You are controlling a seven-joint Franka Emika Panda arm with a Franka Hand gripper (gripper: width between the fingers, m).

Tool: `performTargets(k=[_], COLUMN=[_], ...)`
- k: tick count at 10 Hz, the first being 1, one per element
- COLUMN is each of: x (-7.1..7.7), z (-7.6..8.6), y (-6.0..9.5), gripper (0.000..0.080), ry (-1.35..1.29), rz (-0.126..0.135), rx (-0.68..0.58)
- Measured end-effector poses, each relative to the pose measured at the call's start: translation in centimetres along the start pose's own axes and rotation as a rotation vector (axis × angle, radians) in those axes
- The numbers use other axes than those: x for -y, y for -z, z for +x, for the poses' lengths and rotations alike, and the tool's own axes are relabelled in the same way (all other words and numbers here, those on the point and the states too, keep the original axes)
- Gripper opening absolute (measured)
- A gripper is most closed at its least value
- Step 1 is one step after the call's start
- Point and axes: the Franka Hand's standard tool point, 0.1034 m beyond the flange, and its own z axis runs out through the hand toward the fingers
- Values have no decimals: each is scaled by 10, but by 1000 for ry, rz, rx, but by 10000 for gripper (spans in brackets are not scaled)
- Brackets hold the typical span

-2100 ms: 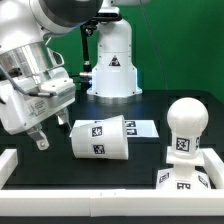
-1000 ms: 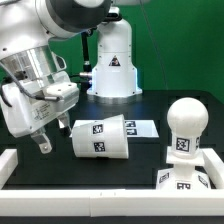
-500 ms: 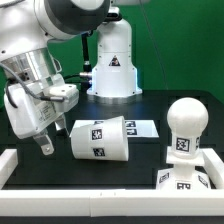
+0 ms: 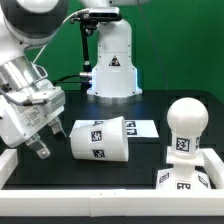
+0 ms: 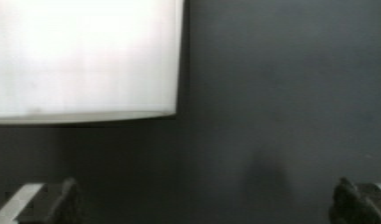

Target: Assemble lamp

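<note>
Where the exterior view begins, the lamp shade (image 4: 101,139) lies on its side on the black bench (image 4: 60,172), about midway along the front edge, with the marker board (image 4: 142,128) just behind it. The bulb (image 4: 185,128) stands upright toward the front corner at the exterior view's right. The gripper (image 4: 34,144) hangs low beside the shade, apart from it. In the wrist view, the jaws stand wide and empty, fingertips (image 5: 41,201) at the frame's edges, the black bench (image 5: 84,60) beyond them.
</note>
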Motion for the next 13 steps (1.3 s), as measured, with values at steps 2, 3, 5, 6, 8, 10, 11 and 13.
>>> performTargets(k=[2,3,5,6,8,10,11,13], x=[-6,-9,-19,-22,-19,-6,-2,-1], z=[3,8,16,17,8,-7,-19,-31], y=[2,3,5,2,-11,-20,-25,-38], gripper=[698,698,698,698,698,698,698,698], ry=[-2,-14,-44,-61,-89,-127,-135,-142], rz=[-30,-40,-75,-85,-98,-104,-113,-126], rx=[99,138,268,306,365,353,353,345])
